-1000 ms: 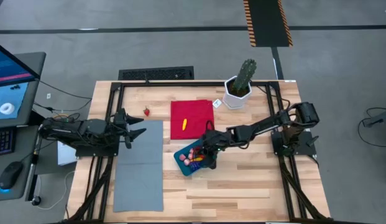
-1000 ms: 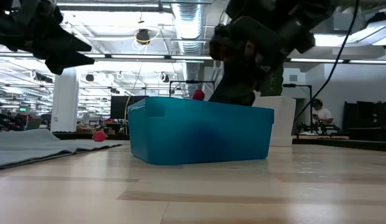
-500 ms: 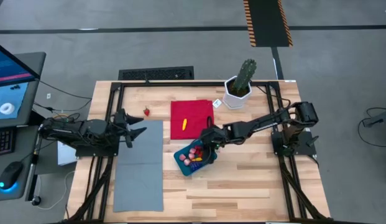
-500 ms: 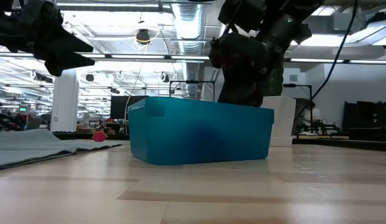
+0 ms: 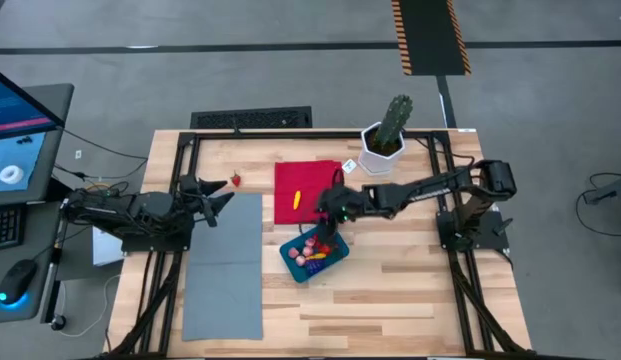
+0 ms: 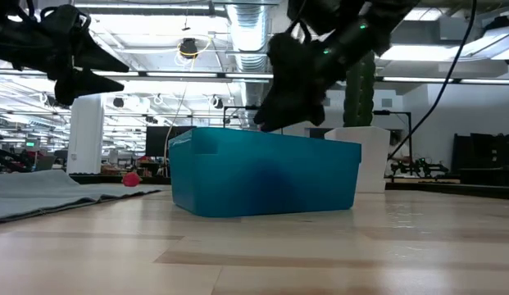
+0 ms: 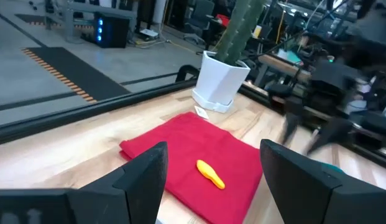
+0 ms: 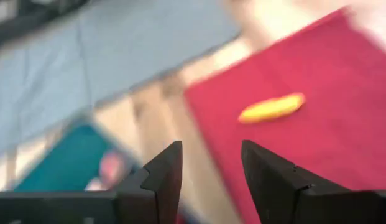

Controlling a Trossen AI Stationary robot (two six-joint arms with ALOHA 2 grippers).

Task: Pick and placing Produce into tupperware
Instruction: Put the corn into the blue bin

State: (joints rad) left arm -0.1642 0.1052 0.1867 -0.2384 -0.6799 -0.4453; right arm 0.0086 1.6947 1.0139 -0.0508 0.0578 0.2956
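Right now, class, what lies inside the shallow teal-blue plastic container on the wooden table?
From above, the teal-blue plastic container holds small toy produce pieces: red, pink and yellow ones. The right gripper, open, overhangs its far edge and hides that corner. From table height the wall hides everything inside.

Teal tupperware (image 5: 290,258) holds produce (image 5: 312,250), seemingly several.

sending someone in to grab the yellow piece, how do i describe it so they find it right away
Start at the red cloth in the middle of the wooden table, between the potted cactus and the grey mat. The yellow piece lies alone on it, small and banana-shaped. It is the only thing on the cloth; the other produce sits in the teal tupperware nearby, and one red strawberry lies on bare wood.
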